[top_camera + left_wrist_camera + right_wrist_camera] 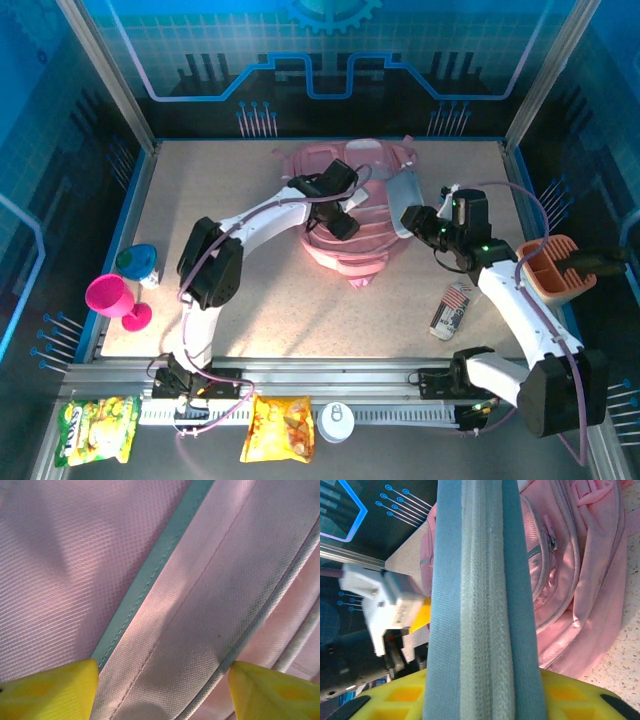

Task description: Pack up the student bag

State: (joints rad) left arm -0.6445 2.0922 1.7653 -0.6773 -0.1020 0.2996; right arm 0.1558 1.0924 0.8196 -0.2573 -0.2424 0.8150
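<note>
The student bag [345, 250], pink and soft, lies at the middle back of the table. My left gripper [340, 215] is pressed down on it. In the left wrist view its yellow fingertips [55, 690] stand well apart, with a stitched pink band of the bag [200, 605] between them, so the left gripper [162, 685] is open. My right gripper [418, 222] is just right of the bag and is shut on a flat grey-blue fabric pouch [404, 190]. The pouch [480, 580] stands on edge between the right gripper's [482, 690] yellow pads, beside the bag [590, 580].
A pink goblet [112, 297] and a blue cup [136, 262] stand at the left edge. An orange organiser [553, 268] sits at the right edge, with a striped packet [452, 308] nearer in. Snack bags [97, 430] [278, 428] and a white can [336, 421] lie by the front rail.
</note>
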